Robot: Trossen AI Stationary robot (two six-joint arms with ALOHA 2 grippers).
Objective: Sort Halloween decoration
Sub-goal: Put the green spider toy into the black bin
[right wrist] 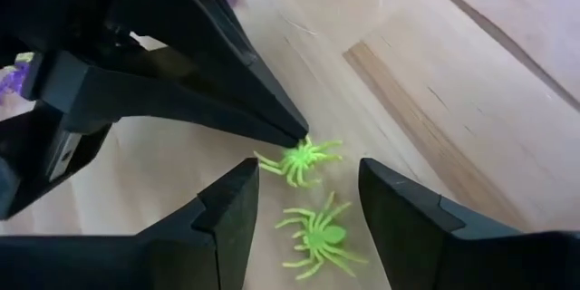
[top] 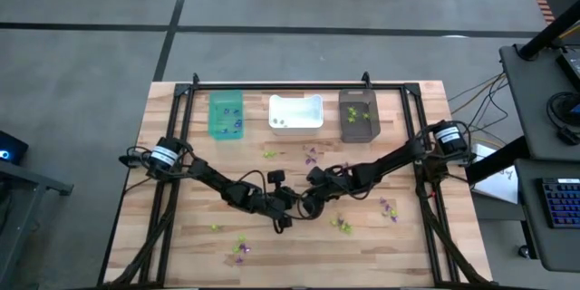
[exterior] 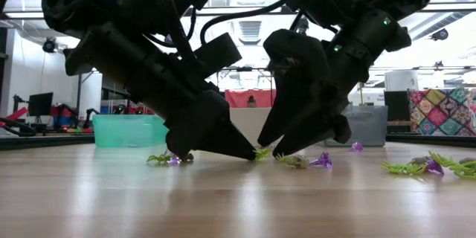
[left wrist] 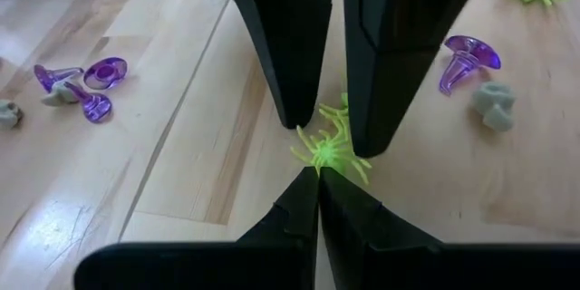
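Two lime-green spiders lie flat on the wooden table at its middle. My left gripper (left wrist: 317,177) is shut, and its tip meets the nearer spider (left wrist: 326,149). My right gripper (right wrist: 308,165) is open and slants down from the table's right. Its fingers (left wrist: 299,100) stand on either side of both spiders and touch neither. The second spider (right wrist: 317,236) lies farther back between them. In the low view both grippers, left (exterior: 249,154) and right (exterior: 286,149), reach the tabletop beside a spider (exterior: 262,152). More purple, grey and green trinkets are scattered around. My left gripper touches one spider at the edge of its body (right wrist: 294,148) with the tip of its shut fingers. The fingers slant down from the table's left. The spider lies flat on the table. Whether a leg is caught between the fingers, I cannot tell.
A teal bin (top: 227,116), a white bin (top: 295,111) and a dark brown bin (top: 358,116) stand in a row at the far edge. Loose trinkets lie near the grippers: purple ones (left wrist: 100,72), (left wrist: 467,59), a grey one (left wrist: 494,109), others toward the near edge (top: 241,249).
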